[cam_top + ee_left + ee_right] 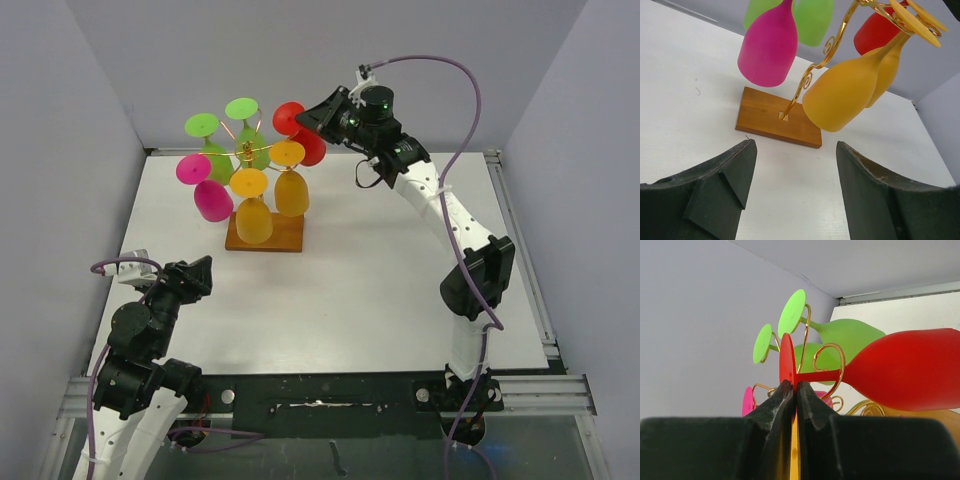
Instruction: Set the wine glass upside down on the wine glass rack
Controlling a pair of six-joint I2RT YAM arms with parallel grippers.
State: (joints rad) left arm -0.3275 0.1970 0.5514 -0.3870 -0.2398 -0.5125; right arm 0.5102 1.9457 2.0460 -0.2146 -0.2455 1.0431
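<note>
The red wine glass (pixel 302 137) (pixel 905 369) hangs bowl-down at the back right of the wine glass rack (pixel 286 241) (pixel 765 118), a gold wire stand on a brown wooden base. The glass's stem lies inside a gold curl (pixel 840 365) of the rack. My right gripper (pixel 306 118) (pixel 795 388) is shut on the edge of the red glass's round foot, reaching in from the right. My left gripper (pixel 201 272) (pixel 796 146) stands open high over the table, in front of and left of the rack, with nothing between its fingers.
Two green glasses (pixel 222 152), a pink glass (pixel 212 198) (pixel 769 46) and two yellow glasses (pixel 254 218) (pixel 842 95) hang upside down on the same rack. Grey walls close in the back and both sides of the white table (pixel 380 280).
</note>
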